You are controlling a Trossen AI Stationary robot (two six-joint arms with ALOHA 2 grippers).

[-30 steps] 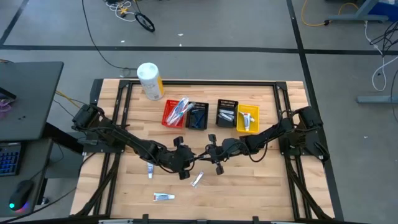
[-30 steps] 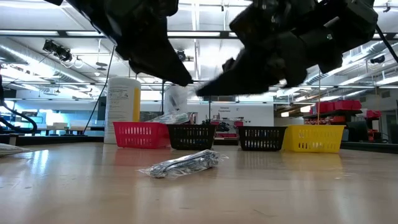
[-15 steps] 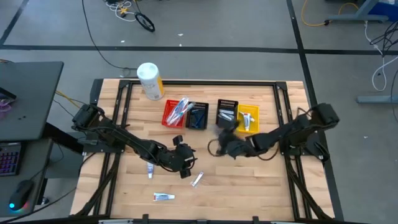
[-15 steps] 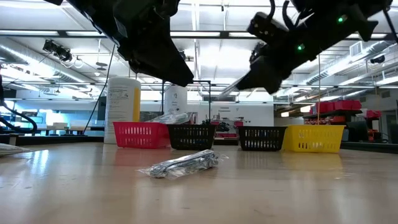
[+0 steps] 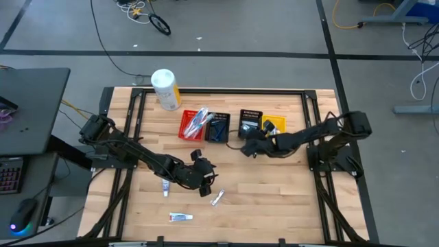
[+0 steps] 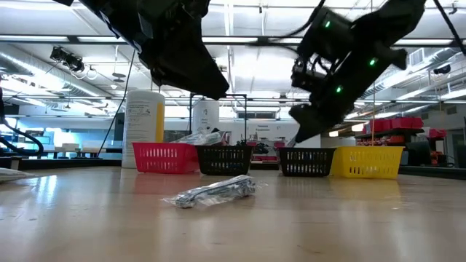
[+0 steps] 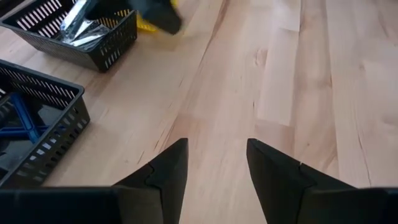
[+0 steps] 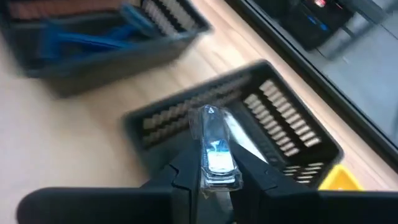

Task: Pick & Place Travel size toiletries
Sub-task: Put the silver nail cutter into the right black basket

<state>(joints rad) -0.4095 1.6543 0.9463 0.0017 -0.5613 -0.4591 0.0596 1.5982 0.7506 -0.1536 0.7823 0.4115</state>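
Right gripper (image 8: 214,177) (gripping packet (image 8: 214,149)) now nearer black bin (image 8: 292,134).

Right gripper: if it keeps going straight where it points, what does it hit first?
Likely the black bin directly ahead; the right gripper, holding a clear-wrapped item, points at its near wall, though depth is unclear.

Wrapped toiletry (image 6: 212,192) on table (image 6: 349,218), four bins (image 6: 224,159) behind

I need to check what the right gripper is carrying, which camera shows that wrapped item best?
The right wrist view: the wrapped item sits clamped between the right gripper fingers, over a black bin. High and low views show only the arm; the left wrist view misses it.
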